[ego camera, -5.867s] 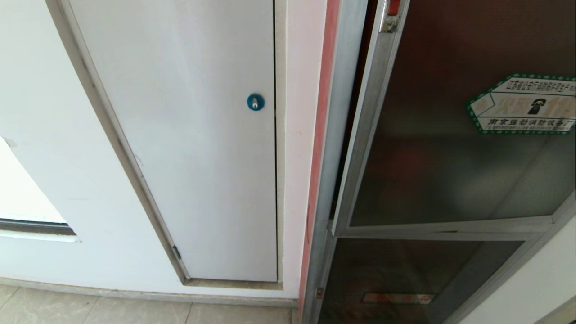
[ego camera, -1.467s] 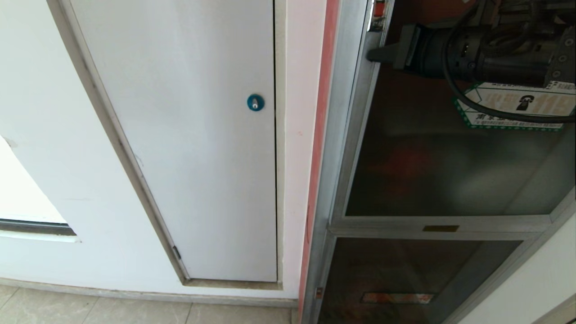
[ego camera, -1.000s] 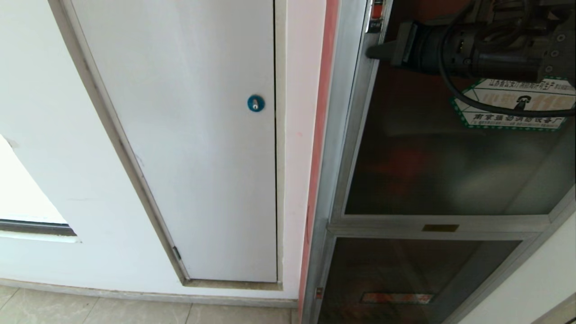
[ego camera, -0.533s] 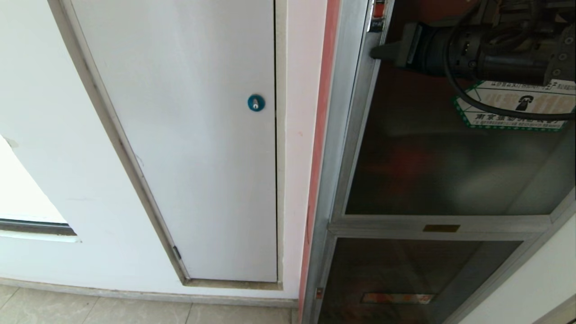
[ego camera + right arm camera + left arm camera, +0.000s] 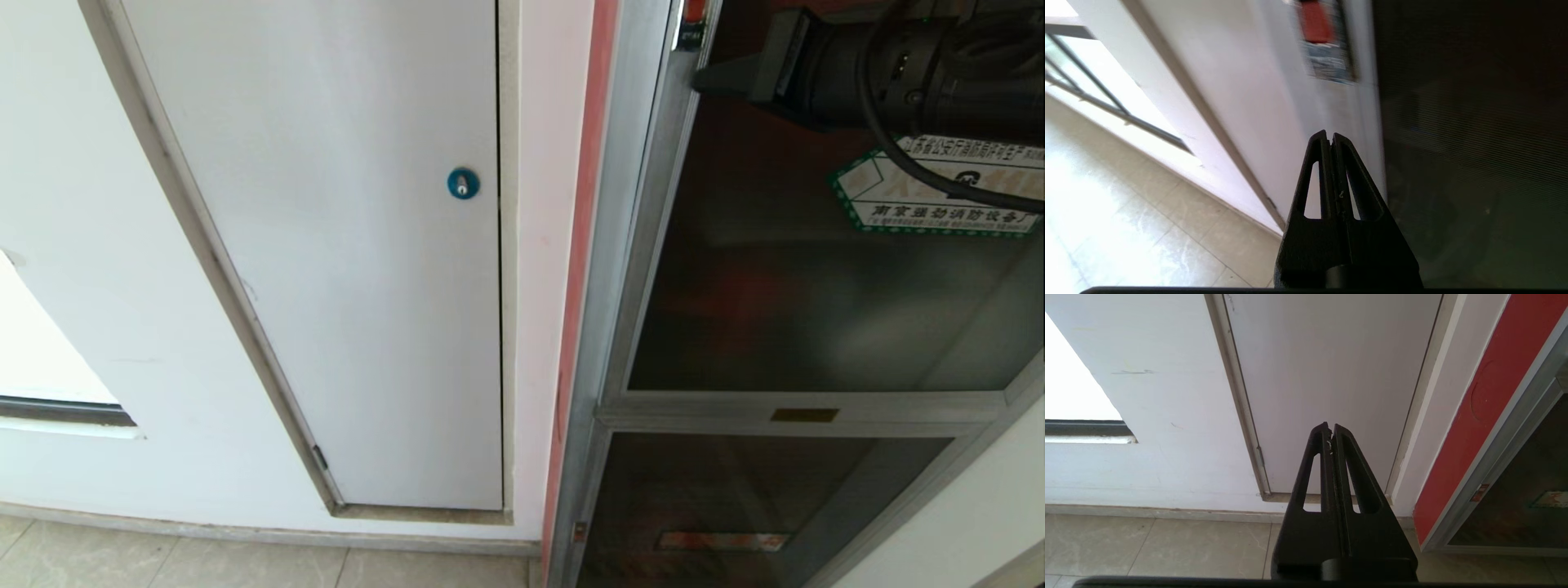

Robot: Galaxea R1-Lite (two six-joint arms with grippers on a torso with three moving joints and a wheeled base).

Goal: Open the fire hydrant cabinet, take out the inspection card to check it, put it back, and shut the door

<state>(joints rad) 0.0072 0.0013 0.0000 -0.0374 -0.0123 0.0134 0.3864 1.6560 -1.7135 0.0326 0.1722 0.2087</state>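
The fire hydrant cabinet's silver frame (image 5: 611, 245) fills the right of the head view. Its door (image 5: 816, 310), dark glass with a green-edged white sticker (image 5: 939, 200), lies flat in the frame. My right gripper (image 5: 700, 82) is shut and empty. Its tip is level with the door's left rail, just under the red latch (image 5: 694, 10). In the right wrist view that gripper (image 5: 1329, 134) points along the rail beside the dark glass (image 5: 1466, 163). The left gripper (image 5: 1331, 426) is shut, parked low before the white wall panel (image 5: 1331, 367). The inspection card is hidden.
Left of the cabinet is a white panel (image 5: 351, 245) with a blue round lock (image 5: 462, 183). Under the door sit a small brass plate (image 5: 804, 415) and a lower glass panel (image 5: 735, 498). Tiled floor (image 5: 245, 563) runs along the wall, with a bright window (image 5: 41, 359) at far left.
The door, ajar several seconds ago, now sits flush in the frame. In the last half second my shut right gripper has drawn right and slightly up along the door's left rail.
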